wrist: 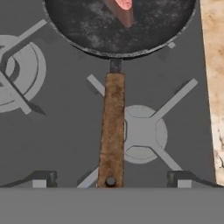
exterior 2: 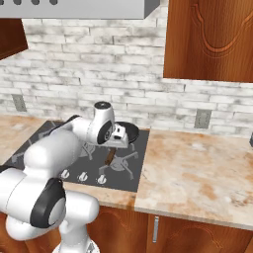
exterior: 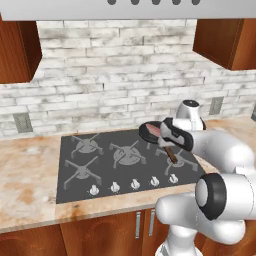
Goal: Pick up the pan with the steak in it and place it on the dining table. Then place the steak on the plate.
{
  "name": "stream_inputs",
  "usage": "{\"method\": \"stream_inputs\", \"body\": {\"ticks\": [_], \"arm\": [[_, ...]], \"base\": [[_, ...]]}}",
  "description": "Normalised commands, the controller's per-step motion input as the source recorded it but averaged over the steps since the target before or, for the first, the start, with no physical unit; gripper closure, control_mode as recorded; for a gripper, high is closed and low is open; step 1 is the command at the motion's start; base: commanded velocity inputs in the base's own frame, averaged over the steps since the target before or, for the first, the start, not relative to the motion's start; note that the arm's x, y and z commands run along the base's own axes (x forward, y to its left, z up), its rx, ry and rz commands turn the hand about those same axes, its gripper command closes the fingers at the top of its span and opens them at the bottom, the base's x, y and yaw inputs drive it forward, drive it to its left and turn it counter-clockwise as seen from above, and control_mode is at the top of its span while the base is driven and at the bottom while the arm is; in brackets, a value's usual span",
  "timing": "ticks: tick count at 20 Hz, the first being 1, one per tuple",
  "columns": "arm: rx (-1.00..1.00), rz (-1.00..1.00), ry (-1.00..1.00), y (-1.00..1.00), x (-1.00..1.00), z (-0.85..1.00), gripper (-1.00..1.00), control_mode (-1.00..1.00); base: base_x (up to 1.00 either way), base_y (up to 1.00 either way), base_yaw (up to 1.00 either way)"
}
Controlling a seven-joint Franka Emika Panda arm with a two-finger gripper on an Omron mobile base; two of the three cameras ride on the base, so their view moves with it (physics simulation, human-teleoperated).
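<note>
The black pan (wrist: pixel 118 30) sits on the cooktop's back right burner, and its brown handle (wrist: pixel 111 131) points toward me. The pink-red steak (wrist: pixel 123 6) lies inside it, cut off by the top edge of the hand view. My gripper (wrist: pixel 111 183) hovers over the free end of the handle, open, with one fingertip (wrist: pixel 40 183) far out on each side and touching nothing. From the left base view the pan (exterior: pixel 148 131) shows just behind my hand, with the handle (exterior: pixel 170 153) sticking out below it. The dining table and the plate are out of view.
The dark cooktop (exterior: pixel 90 170) has several burners and a row of knobs (exterior: pixel 135 184) along its front. Marble counter (exterior 2: pixel 197 168) runs on both sides. A brick wall stands behind, wood cabinets (exterior 2: pixel 207 39) hang above, and a hood is overhead.
</note>
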Motion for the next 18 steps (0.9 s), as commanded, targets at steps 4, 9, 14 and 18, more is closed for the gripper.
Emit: {"method": "stream_inputs", "body": {"ticks": [4, 9, 14, 18], "arm": [[0.00, -0.02, 0.00, 0.00, 0.12, -0.35, -1.00, -1.00], [0.00, -0.01, 0.00, 0.00, 0.02, -0.34, -1.00, -1.00], [0.01, -0.01, 0.00, 0.00, 0.02, -0.32, -1.00, -1.00], [0.00, -0.02, 0.00, 0.01, 0.10, -0.28, -1.00, -1.00]], "base": [[0.00, 0.00, 0.00], [0.00, 0.00, 0.00], [0.00, 0.00, 0.00], [0.00, 0.00, 0.00]]}}
